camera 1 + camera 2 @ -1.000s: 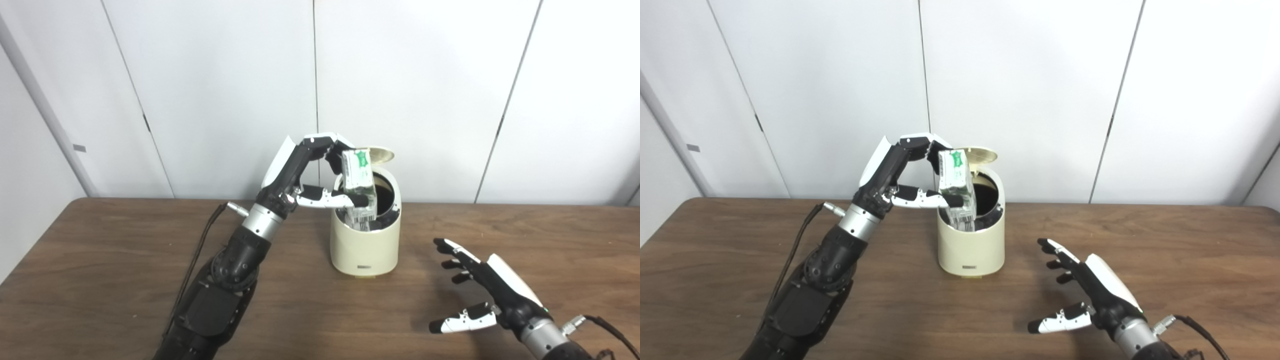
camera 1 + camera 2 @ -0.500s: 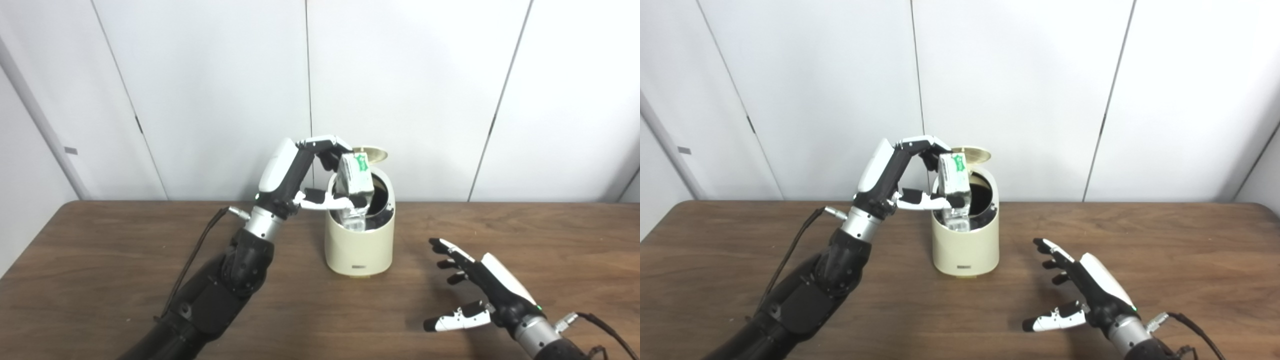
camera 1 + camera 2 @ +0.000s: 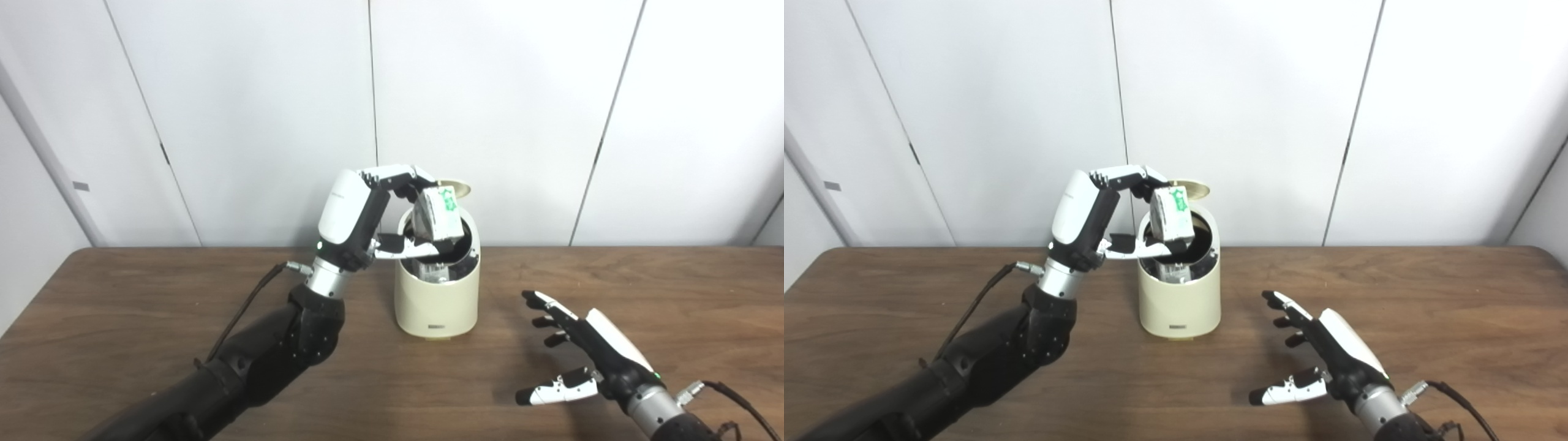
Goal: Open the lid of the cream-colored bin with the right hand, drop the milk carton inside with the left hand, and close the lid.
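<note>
The cream-colored bin (image 3: 436, 300) stands mid-table with its round lid (image 3: 460, 189) tipped up at the back. My left hand (image 3: 373, 214) is over the bin's mouth, shut on the white and green milk carton (image 3: 436, 215). The carton is tilted, its lower end just above the opening. My right hand (image 3: 582, 358) hovers low over the table to the right of the bin, open, fingers spread, holding nothing. In the right eye view the carton (image 3: 1173, 214) sits above the bin (image 3: 1180, 300).
A brown wooden table (image 3: 122, 318) carries the bin. White wall panels (image 3: 490, 92) rise close behind the table's far edge. A black cable (image 3: 245, 312) runs along my left forearm.
My left hand has carried the carton further over the bin's mouth and tilted it more, its lower end still above the opening. The right hand has stayed in place. The camera has shifted slightly.
</note>
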Robot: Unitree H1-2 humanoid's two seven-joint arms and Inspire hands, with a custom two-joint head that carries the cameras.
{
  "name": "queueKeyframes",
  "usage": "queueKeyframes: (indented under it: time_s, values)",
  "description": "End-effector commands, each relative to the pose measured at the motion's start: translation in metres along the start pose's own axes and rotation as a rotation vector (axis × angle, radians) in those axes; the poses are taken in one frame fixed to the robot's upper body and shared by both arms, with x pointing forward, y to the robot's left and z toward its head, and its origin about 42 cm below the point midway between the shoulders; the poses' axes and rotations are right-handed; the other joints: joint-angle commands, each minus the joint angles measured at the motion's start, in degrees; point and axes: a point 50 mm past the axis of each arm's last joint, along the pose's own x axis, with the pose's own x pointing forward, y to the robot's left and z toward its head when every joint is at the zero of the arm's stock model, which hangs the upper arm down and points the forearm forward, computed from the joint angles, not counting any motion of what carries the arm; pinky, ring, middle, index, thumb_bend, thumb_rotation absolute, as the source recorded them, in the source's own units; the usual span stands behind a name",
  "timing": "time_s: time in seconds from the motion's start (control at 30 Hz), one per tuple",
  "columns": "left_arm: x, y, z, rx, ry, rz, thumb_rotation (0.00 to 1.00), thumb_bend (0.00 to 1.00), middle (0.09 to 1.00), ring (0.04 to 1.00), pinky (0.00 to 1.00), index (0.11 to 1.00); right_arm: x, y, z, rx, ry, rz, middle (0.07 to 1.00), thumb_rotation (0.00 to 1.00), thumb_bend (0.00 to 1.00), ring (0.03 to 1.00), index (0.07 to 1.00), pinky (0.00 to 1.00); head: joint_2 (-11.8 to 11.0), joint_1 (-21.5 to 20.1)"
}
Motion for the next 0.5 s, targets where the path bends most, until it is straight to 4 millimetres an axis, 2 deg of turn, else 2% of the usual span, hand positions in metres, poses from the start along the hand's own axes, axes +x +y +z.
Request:
queueKeyframes:
  time_s: [0.0,0.47]
  values:
    - [0.037,0.021,0.005,-0.006,-0.082,0.091,0.00,0.50,0.485,0.437,0.43,0.526,0.001,-0.012,0.015,-0.012,-0.062,-0.048,0.909,0.17,0.77,0.835,0.933,0.71,0.0,-0.1]
    - [0.029,0.009,0.006,-0.027,-0.063,0.072,0.00,0.50,0.489,0.443,0.43,0.520,0.001,-0.011,0.014,-0.012,-0.062,-0.063,0.904,0.18,0.78,0.824,0.925,0.69,0.3,-0.7]
